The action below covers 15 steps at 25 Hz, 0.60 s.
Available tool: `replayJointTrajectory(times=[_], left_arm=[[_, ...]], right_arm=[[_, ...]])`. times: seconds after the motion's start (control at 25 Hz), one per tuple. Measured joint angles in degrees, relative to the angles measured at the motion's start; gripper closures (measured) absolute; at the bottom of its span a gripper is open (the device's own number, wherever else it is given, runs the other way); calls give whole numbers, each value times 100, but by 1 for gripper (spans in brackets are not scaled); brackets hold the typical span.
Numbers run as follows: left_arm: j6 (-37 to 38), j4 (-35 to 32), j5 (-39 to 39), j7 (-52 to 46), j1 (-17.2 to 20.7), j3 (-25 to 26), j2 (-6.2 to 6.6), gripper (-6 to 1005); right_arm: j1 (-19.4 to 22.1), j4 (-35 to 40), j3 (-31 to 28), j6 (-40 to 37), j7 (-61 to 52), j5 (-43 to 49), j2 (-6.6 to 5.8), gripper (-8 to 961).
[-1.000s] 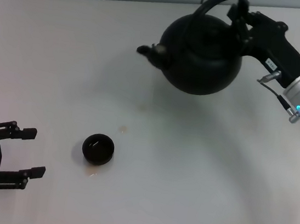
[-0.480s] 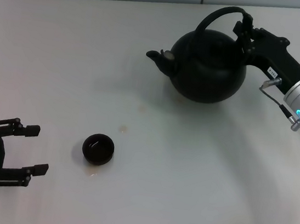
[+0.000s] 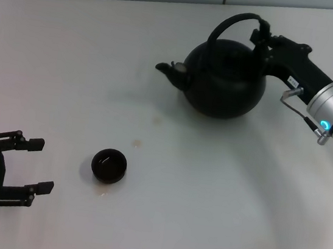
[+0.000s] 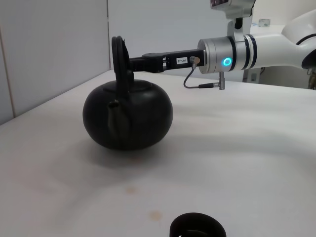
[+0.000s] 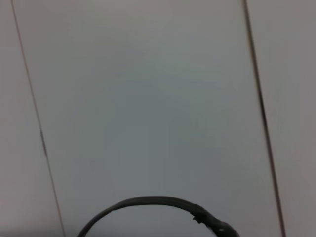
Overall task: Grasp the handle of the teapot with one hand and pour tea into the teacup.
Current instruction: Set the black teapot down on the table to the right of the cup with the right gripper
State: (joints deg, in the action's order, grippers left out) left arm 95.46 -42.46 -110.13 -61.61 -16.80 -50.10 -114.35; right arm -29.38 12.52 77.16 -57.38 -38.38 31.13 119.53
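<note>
Right gripper (image 3: 262,39) first on my screens: it reaches in from the far right of the head view and is clamped on the handle (image 3: 229,23) at the end farthest from the spout, jaws closed around the black hoop. From my left wrist feed I see the same grip (image 4: 129,63), the arm running level behind it. The teapot (image 3: 224,78) sits upright on the white table (image 3: 219,193) at the far side, its base down on the surface as far as I can judge from the left wrist view (image 4: 128,116), with the spout (image 3: 169,69) pointing toward the robot's left. My right wrist feed gives me only the arc of the handle (image 5: 148,205) against a pale wall panel (image 5: 148,98). The teacup (image 3: 109,165) stands nearer the robot, well apart from the pot, its dark bowl facing up. Left gripper (image 3: 35,165) rests low at the near left, fingers spread wide, near the cup but not touching it.
</note>
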Motion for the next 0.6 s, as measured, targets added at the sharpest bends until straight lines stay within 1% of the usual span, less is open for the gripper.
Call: replayJointTrajectory(times=[0.24, 0.48, 0.6], left_arm=[[8, 1, 0, 0, 5, 1, -4, 208], [11, 1, 0, 0, 21, 0, -8, 208], [10, 1, 0, 0, 21, 0, -8, 208]], right_arm=[[-15, 38, 33, 68, -4, 5, -1, 863], [-23, 55, 31, 143, 28, 0, 3, 747], [-8, 64, 35, 97, 51, -1, 7, 634]])
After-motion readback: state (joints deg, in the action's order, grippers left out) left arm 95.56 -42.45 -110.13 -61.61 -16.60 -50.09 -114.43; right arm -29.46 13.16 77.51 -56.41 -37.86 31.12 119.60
